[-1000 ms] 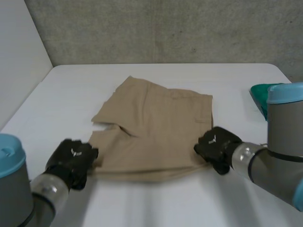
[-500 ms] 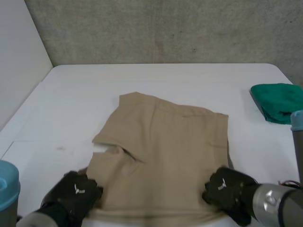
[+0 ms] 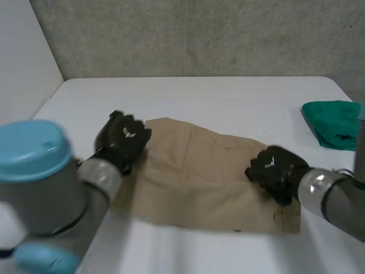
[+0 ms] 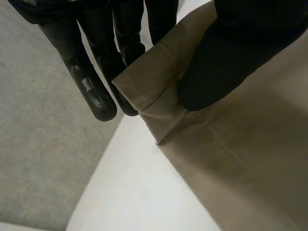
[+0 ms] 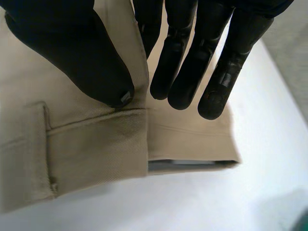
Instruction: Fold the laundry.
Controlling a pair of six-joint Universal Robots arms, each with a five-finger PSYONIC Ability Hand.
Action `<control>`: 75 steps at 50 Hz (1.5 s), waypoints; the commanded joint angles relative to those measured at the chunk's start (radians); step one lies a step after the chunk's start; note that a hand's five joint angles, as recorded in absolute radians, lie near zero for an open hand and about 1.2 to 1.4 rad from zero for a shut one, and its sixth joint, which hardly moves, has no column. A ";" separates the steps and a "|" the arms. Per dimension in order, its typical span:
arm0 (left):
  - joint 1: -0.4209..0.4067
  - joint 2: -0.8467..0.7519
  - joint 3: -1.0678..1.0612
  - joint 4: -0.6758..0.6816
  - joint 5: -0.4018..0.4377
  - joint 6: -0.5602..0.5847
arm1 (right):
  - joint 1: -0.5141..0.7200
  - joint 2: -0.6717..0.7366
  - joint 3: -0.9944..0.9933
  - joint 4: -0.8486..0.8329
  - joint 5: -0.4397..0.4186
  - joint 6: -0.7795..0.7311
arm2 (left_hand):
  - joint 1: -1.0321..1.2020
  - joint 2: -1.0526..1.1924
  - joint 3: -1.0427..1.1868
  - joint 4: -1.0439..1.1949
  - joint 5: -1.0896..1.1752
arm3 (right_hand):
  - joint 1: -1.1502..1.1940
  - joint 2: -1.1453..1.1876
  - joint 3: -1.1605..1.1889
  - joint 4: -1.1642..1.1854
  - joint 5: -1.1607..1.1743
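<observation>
Between the two black hands, a folded pair of tan twill shorts (image 3: 199, 171) is held up over the white table (image 3: 228, 97). The left hand (image 3: 122, 140) is at the shorts' far corner on its own side: its thumb presses on top of the hemmed corner and its straight fingers (image 4: 96, 86) lie behind it, pinching the cloth. The right hand (image 3: 274, 168) holds the opposite end, with the top layer's hem clamped between thumb and fingers (image 5: 183, 62). Beyond the right hand, well apart, lies a crumpled green cloth (image 3: 333, 123).
</observation>
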 commanded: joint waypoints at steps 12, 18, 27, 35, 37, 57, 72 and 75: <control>-0.002 -0.641 0.710 0.149 -0.014 -0.029 | 0.071 0.412 -0.354 -0.472 0.265 0.030 | 0.255 0.198 0.204 0.197 0.230 | 0.412 0.217 0.211 0.210 0.223; 0.004 -0.746 0.837 0.182 -0.024 -0.026 | 0.091 0.503 -0.425 -0.550 0.276 0.025 | 0.255 0.198 0.204 0.197 0.230 | 0.412 0.217 0.211 0.210 0.223; -0.007 -0.833 0.919 0.189 -0.040 -0.024 | 0.098 0.589 -0.514 -0.647 0.351 -0.021 | -0.677 -0.734 -0.728 -0.735 -0.702 | -0.740 -0.934 -0.940 -0.942 -0.929; -0.023 -0.715 0.844 0.182 -0.121 -0.047 | 0.088 0.375 -0.464 -0.624 0.414 0.097 | -0.967 -1.024 -1.017 -1.025 -0.992 | -0.810 -1.004 -1.010 -1.012 -0.999; -0.022 -0.662 0.799 0.182 -0.124 -0.064 | 0.088 0.315 -0.430 -0.603 0.412 0.125 | -0.967 -1.024 -1.017 -1.025 -0.992 | -0.810 -1.004 -1.010 -1.012 -0.999; 0.023 -0.123 0.169 0.074 0.029 -0.480 | -0.072 0.002 0.102 -0.272 0.057 0.484 | -0.967 -1.024 -1.017 -1.025 -0.992 | -0.668 -0.862 -0.868 -0.869 -0.857; 0.050 -0.104 0.043 0.080 0.031 -0.487 | -0.112 0.115 0.237 -0.555 0.050 0.481 | -0.967 -1.024 -1.017 -1.025 -0.992 | -0.418 -0.612 -0.619 -0.620 -0.607; 0.052 -0.108 0.040 0.080 0.031 -0.492 | -0.127 0.135 0.230 -0.566 0.046 0.482 | -0.967 -1.024 -1.017 -1.025 -0.992 | -0.350 -0.545 -0.551 -0.552 -0.540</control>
